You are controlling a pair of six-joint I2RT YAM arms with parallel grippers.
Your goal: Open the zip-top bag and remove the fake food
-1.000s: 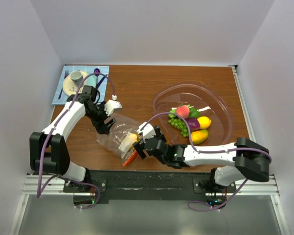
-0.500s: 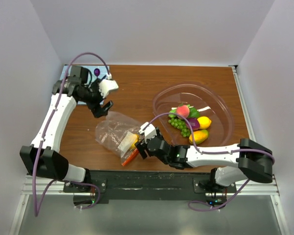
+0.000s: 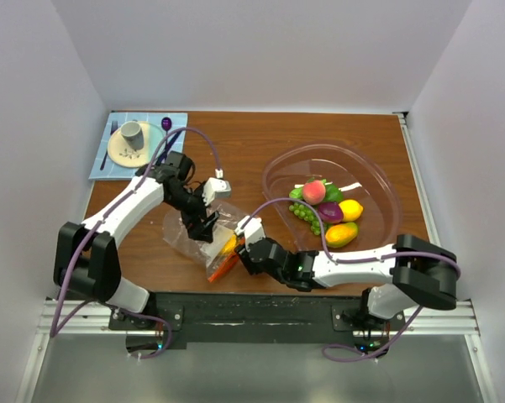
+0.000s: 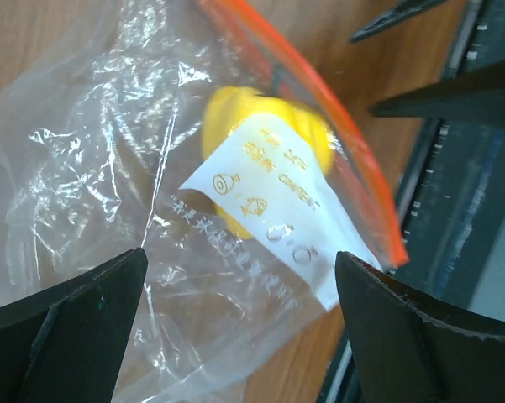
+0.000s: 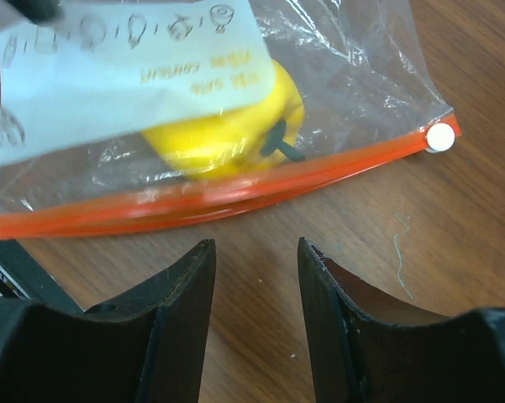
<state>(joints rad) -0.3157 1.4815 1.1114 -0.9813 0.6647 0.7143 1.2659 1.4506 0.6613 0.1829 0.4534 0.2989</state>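
Frankly, I judge the clear crinkly zip-top bag [image 4: 92, 134] limp and slippery; left tool [image 4: 239, 256] and right tool [image 5: 256, 245] gape empty, so I'd pinch its stiffer orange-red zip strip [image 5: 193, 197].

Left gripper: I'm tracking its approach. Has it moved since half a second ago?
Yes. In the top view the left gripper has swung away from the grey cup, toward the near edge, and now sits over the zip-top bag.

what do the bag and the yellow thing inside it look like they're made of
The zip-top bag: thin clear plastic film, creased and glinting. Its zip strip: thicker orange plastic, it seems. The yellow piece: probably hard moulded plastic, smooth with a soft sheen.
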